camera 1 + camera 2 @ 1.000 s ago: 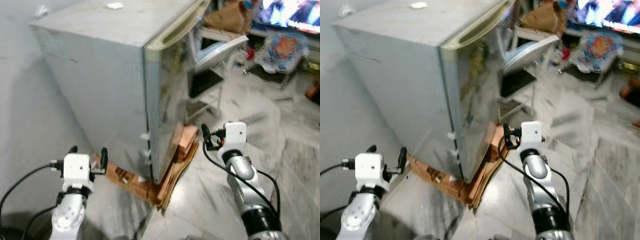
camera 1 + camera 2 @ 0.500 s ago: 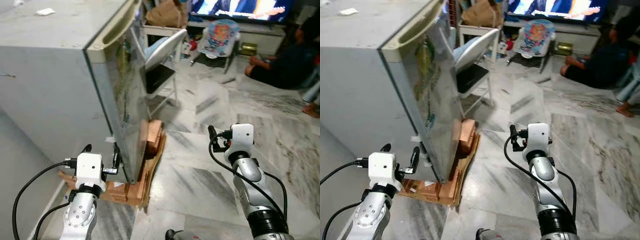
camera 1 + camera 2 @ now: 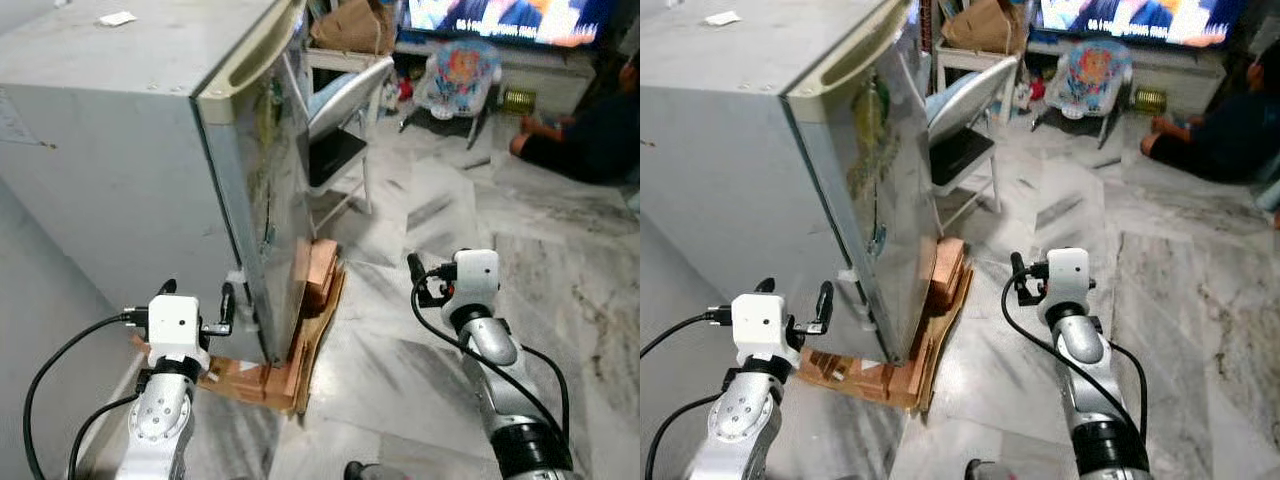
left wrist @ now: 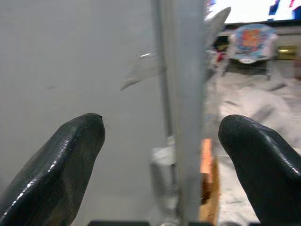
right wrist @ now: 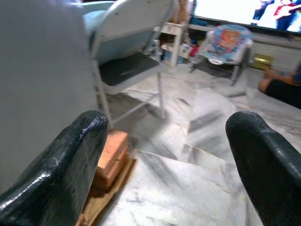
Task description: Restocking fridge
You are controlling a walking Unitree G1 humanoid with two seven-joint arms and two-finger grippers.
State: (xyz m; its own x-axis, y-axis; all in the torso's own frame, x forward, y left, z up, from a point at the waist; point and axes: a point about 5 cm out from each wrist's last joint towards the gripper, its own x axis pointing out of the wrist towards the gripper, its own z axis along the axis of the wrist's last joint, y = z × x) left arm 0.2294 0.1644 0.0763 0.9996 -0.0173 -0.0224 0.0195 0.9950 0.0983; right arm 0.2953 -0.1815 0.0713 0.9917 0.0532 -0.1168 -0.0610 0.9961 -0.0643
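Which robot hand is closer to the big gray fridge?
The left. The left gripper hovers right beside the fridge at its lower front corner, fingers open. The right gripper hangs out over the marble floor, apart from the door.

person (image 3: 590, 130) cut off at edge

Home living room: grey metal fridge (image 3: 150, 170), lit television screen (image 3: 520, 15), colourful baby bouncer (image 3: 463, 75), grey-veined marble floor (image 3: 400, 350).

Two silver metal arms, each ending in a white boxy wrist block. The left tool (image 3: 196, 303) and right tool (image 3: 417, 279) each have two long, glossy black fingers (image 4: 61, 165) with rounded tips. Black cables loop from both wrists.
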